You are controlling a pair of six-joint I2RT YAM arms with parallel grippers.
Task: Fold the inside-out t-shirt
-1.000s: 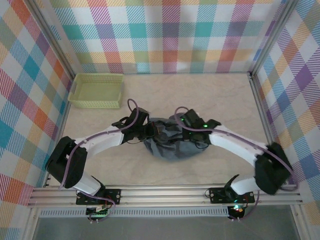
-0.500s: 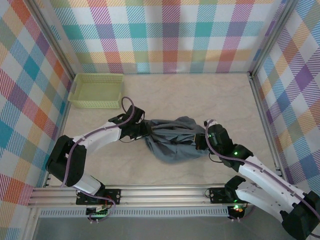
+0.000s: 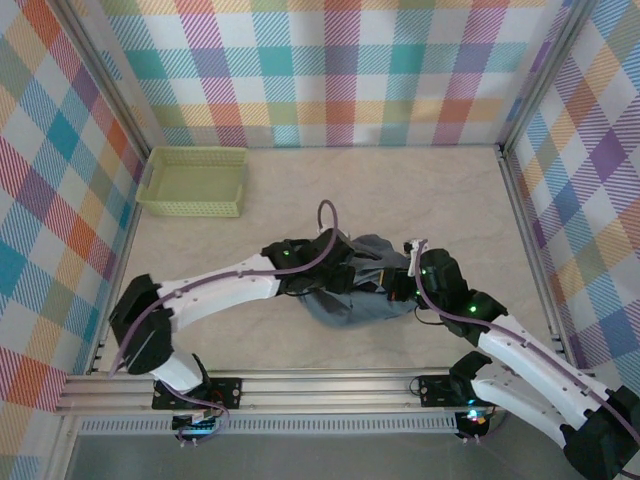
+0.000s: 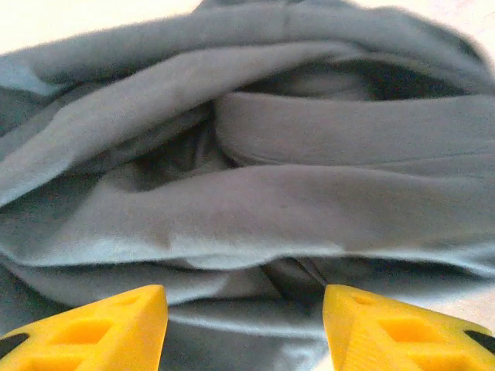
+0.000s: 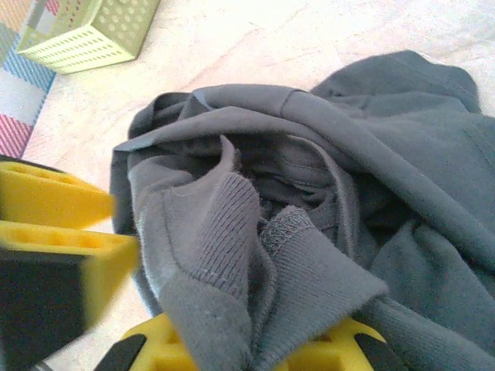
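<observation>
in the top view we see the inside-out t-shirt (image 3: pixel 356 306) bunched at mid-frame on the table (image 3: pixel 420 190), much of it covered by both arms. the right gripper (image 5: pixel 255 352), cut off at the bottom edge of its wrist view, is pressed together on a ribbed hem. the left gripper (image 4: pixel 244 321) stands spread before blurred folds, pinching nothing. the basket (image 3: pixel 192 182) sits upper left.

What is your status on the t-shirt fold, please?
Left gripper open, facing bunched folds of the t-shirt. Right gripper shut on its ribbed edge. T-shirt crumpled mid-table, not yet folded. Basket far left, apart from it.
</observation>
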